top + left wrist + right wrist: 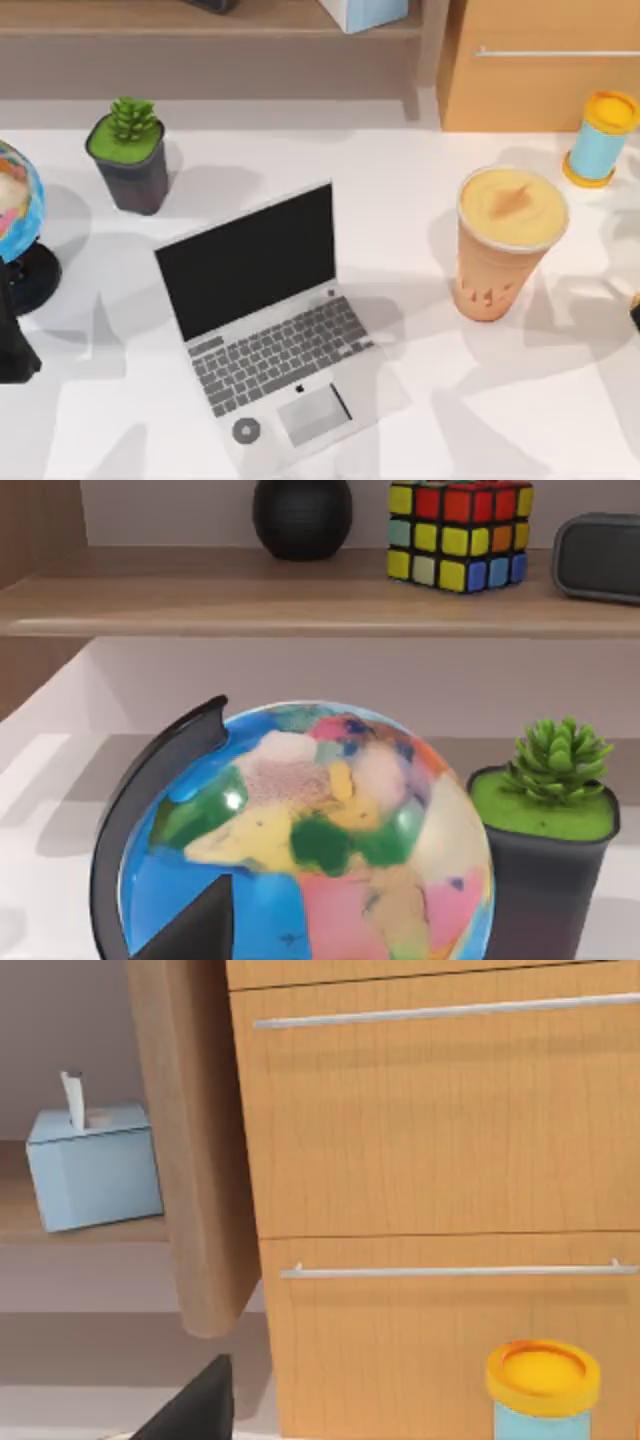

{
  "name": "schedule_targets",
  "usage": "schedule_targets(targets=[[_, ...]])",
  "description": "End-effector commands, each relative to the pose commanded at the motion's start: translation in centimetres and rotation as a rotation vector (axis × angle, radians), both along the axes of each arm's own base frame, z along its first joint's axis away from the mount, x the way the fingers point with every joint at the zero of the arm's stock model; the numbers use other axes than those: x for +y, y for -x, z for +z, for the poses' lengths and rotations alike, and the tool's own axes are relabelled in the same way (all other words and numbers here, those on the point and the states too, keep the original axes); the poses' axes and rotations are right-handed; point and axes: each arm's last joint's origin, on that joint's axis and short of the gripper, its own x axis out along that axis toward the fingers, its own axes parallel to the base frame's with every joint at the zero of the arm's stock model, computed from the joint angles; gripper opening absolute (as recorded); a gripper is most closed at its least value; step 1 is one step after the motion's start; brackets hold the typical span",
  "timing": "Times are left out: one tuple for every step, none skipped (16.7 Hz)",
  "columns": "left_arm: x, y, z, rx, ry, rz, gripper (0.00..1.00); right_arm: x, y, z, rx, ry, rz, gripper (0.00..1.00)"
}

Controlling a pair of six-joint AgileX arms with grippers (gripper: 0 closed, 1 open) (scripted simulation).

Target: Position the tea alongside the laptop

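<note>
Tall tapered orange-tan tea cup [505, 245] upright on white table [420, 400], at 3 o'clock of open silver-grey laptop [268, 325], well apart. Untouched; moving left to do. Both grippers' jaws: cannot tell.

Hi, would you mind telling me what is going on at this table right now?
Nothing is being handled yet. The tea stands upright on the white table, apart from the open laptop and toward the table's right. The left arm sits parked at the left edge next to the globe, and the right arm is just visible at the right edge. Moving the tea alongside the laptop has not started.
</note>
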Motion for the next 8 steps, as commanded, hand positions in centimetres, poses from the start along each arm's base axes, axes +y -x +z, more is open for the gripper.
schedule_targets(targets=[[0.0, 0.0, 0.0, 0.000, 0.000, 0.000, 1.00, 1.0, -0.4, 0.3, -0.006, -0.016, 0.016, 1.00], [0.0, 0.0, 0.0, 0.000, 0.000, 0.000, 1.00, 2.1, -0.8, 0.4, -0.010, -0.032, 0.031, 1.00], [0.0, 0.0, 0.0, 0.000, 0.000, 0.000, 1.00, 3.3, -1.2, 0.5, -0.011, -0.048, 0.042, 1.00], [0.0, 0.0, 0.0, 0.000, 0.000, 0.000, 1.00, 4.5, -1.5, 0.4, -0.009, -0.062, 0.050, 1.00], [0.0, 0.0, 0.0, 0.000, 0.000, 0.000, 1.00, 5.7, -1.7, 0.1, -0.003, -0.074, 0.053, 1.00], [0.0, 0.0, 0.0, 0.000, 0.000, 0.000, 1.00, 7.0, -1.9, -0.4, 0.007, -0.081, 0.052, 1.00], [0.0, 0.0, 0.0, 0.000, 0.000, 0.000, 1.00, 8.1, -2.0, -1.1, 0.022, -0.083, 0.046, 1.00], [0.0, 0.0, 0.0, 0.000, 0.000, 0.000, 1.00, 9.2, -2.0, -2.0, 0.039, -0.079, 0.036, 1.00]])
